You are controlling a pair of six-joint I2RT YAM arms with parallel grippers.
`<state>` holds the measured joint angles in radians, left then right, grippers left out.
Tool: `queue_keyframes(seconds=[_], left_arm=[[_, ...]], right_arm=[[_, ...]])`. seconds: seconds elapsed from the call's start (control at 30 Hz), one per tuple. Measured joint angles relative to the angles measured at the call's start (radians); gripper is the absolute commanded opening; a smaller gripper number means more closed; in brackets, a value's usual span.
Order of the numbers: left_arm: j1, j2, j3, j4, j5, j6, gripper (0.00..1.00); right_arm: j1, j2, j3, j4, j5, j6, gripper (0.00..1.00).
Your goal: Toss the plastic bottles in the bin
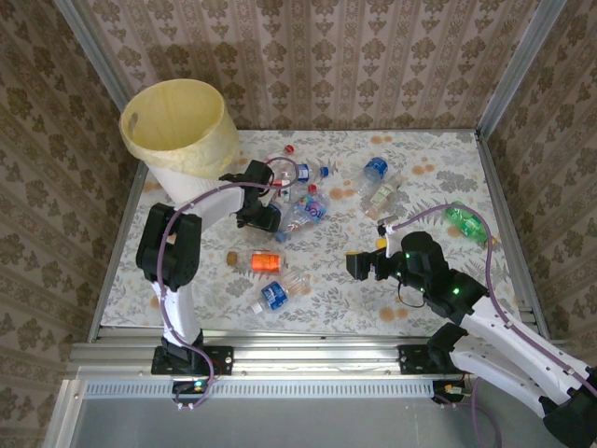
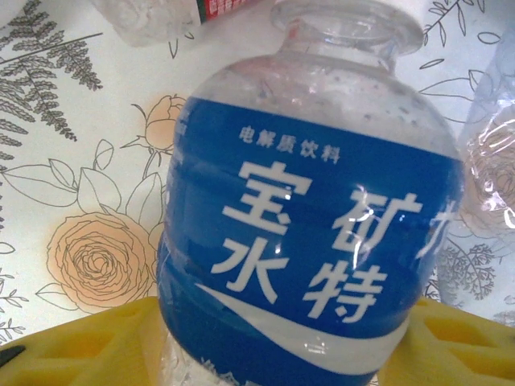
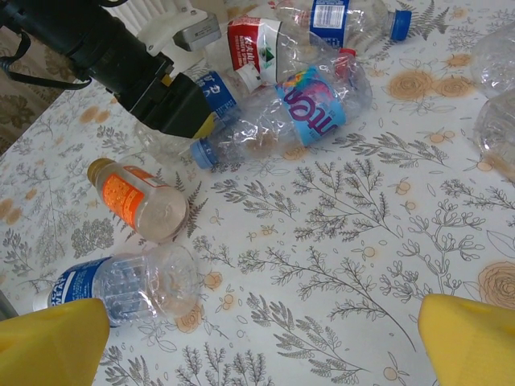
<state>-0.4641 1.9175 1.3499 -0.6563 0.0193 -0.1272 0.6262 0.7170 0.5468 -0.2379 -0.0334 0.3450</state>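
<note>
The left pincer [image 2: 265, 350] has a blue-labelled bottle [image 2: 314, 241] between its two yellow fingers [image 2: 76, 350]. The fingers show in the bottom corners of the left wrist view, one close against each side of the bottle. The jaws stand partly closed around it, but I cannot tell whether they are pressing on it. The bottle lies on the flowered counter [image 2: 72, 161], its white lettering facing the camera and its clear end at the top of the frame.

The overhead view gives the wider layout. There the left pincer sits left of centre, in a cluster of bottles [image 1: 303, 201]. The cluster lies just right of the bin [image 1: 177, 126], which stands in the upper left corner of the counter with a pale yellow liner over its rim. A green bottle [image 1: 466, 224] lies apart from the rest, near the right edge.

The right pincer [image 1: 357, 266] is right of centre, well apart from the cluster, with its jaws spread wide. In its own wrist view its fingers [image 3: 48, 342] sit in the bottom corners with bare counter between them. An orange-labelled bottle [image 3: 137, 197] and a second blue-labelled bottle [image 3: 121, 285] lie at lower left, the second one just beside the finger in that corner. This view also takes in the left arm at upper left, reaching into the clear bottles.
</note>
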Motion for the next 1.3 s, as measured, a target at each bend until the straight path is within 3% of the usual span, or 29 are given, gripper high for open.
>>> queue_keyframes(seconds=[0.13,0.4,0.93,1.3], left_arm=[[0.0,-0.003,0.0,0.004,0.0,0.0,0.52],[-0.016,-0.038,-0.005,0.003,-0.005,0.0,0.51],[-0.053,-0.272,-0.111,0.02,-0.001,0.001,0.49],[-0.095,-0.525,-0.191,0.179,0.062,0.021,0.49]], right_arm=[[0.0,-0.005,0.0,-0.001,0.001,0.0,1.0],[0.0,-0.005,-0.005,-0.003,0.004,0.0,1.0],[0.0,-0.005,-0.006,-0.006,0.004,0.0,1.0],[0.0,-0.005,-0.006,-0.006,0.004,0.0,1.0]])
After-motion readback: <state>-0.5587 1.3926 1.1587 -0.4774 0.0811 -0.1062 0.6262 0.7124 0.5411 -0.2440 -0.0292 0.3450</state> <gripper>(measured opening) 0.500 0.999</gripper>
